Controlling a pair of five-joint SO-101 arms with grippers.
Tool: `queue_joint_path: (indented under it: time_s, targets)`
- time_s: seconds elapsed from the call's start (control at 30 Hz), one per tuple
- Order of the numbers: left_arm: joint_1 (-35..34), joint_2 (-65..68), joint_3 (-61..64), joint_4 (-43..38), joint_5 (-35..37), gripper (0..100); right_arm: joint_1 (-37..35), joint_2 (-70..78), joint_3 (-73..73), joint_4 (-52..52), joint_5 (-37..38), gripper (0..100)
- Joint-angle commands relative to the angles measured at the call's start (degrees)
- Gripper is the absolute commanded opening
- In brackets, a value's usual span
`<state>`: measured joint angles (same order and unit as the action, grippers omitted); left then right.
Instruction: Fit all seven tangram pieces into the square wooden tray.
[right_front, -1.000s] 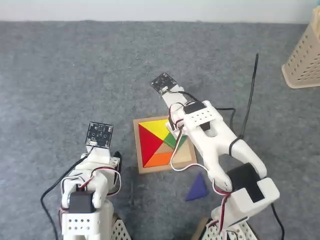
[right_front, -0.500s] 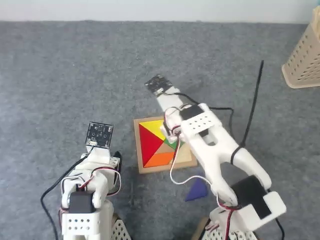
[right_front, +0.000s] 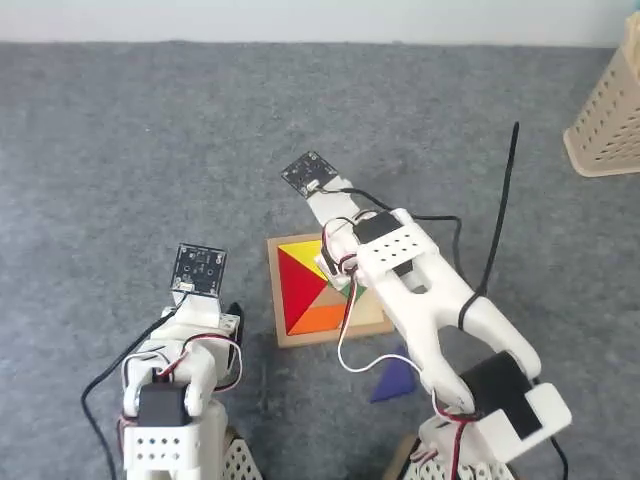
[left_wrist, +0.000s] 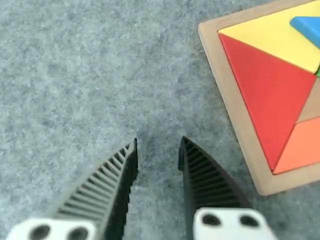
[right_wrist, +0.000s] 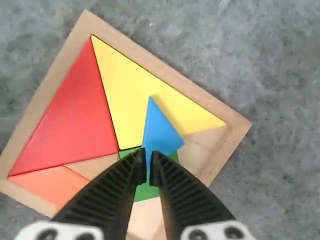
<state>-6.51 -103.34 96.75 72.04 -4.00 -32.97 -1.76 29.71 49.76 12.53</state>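
on the left, my left hand (left_wrist: 157, 145) is low over the grey carpet (right_front: 120, 150). it is just beside the left wall of the wooden tray (right_front: 273, 295) and does not touch it. its two fingers are apart, and only carpet shows between them. the tray lies flat on the carpet in the middle. in its left part is the big red triangle (right_wrist: 70, 125), with its long side along the left wall. the big yellow triangle (right_wrist: 130, 85) sits next to it, with its long side along the far wall. the orange piece (right_wrist: 45, 182) is in the near left corner, under the red one, and a small bit of bare wood shows between the two. a green piece (right_wrist: 126, 153) is in the middle, mostly hidden under my right hand (right_wrist: 146, 152). the right part of the tray shows bare wood. the blue triangle (right_wrist: 159, 131) is not down in a gap. its pointy end lies on top of the yellow triangle, and its wide end is over the green piece and the bare wood. my right arm is stretched over the right half of the tray. the fingers of that hand are almost together, with just a thin slit between them. their tips are right at the wide end of the blue triangle, but i cannot tell if they pinch it. the purple triangle (right_front: 396, 378) lies on the carpet outside the tray, near its near right corner, beside my right arm. further right a black cable (right_front: 500, 210) runs over the carpet. a pale basket (right_front: 610, 110) stands at the far right edge.
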Motion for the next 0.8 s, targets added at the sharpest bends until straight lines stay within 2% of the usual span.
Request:
queue_joint_path:
  time_s: [0.0,0.33,0.53,0.77]
  targets:
    - [0.0,-0.9,-0.2,0.3,0.4,13,0.2,-2.3,0.3,-4.1,-0.9,0.9]
    - [0.0,-0.9,-0.2,0.3,0.4,13,3.3,4.2,0.4,-4.6,-0.4,0.7]
    - [0.0,-0.9,-0.2,0.3,0.4,13,3.1,1.9,0.4,1.4,-0.4,0.7]
    - [0.0,-0.9,-0.2,0.3,0.4,13,3.1,-1.7,1.0,3.6,-0.4,0.7]
